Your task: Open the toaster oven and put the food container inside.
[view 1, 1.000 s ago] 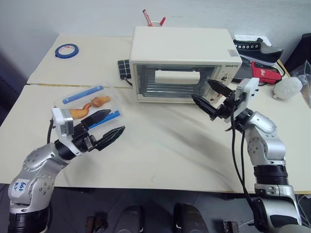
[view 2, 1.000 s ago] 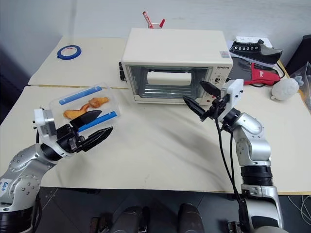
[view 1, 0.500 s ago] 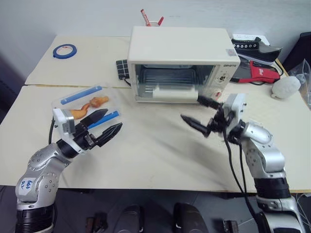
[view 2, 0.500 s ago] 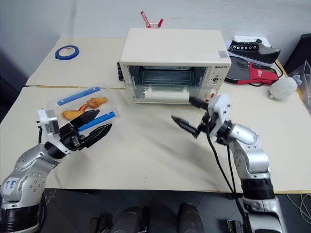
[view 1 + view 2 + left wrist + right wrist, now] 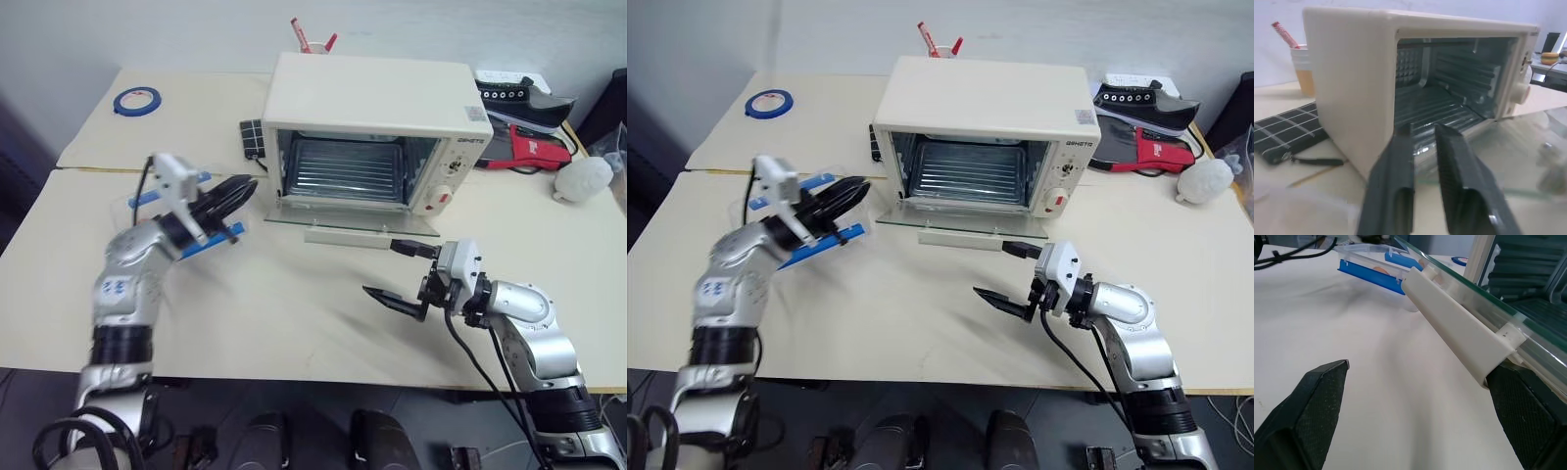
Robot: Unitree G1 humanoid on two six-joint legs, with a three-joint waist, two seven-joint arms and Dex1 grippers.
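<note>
**Oven door nearly down, left pincer closed at the box**

Looking from the head views, the toaster oven (image 5: 377,127) at the desk's back edge has changed since a second ago: its glass door (image 5: 338,217), then shut, now is tilted most of the way down with the handle (image 5: 374,238) forward and the rack (image 5: 345,168) bare. So the opening step looks nearly done, and loading remains. The right gripper (image 5: 402,273) has come down with the door, jaws wide and empty. The left gripper (image 5: 233,193) has swung forward and snapped together over the food container (image 5: 820,243), which sits toward the desk's left edge; whether it grips the box I cannot tell.

Left wrist view: closed fingers (image 5: 1393,188) point into the empty oven cavity.

Right wrist view: the right one of the spread fingers touches the handle's near end; beyond, the clear box shows blue clips and orange food.
</note>
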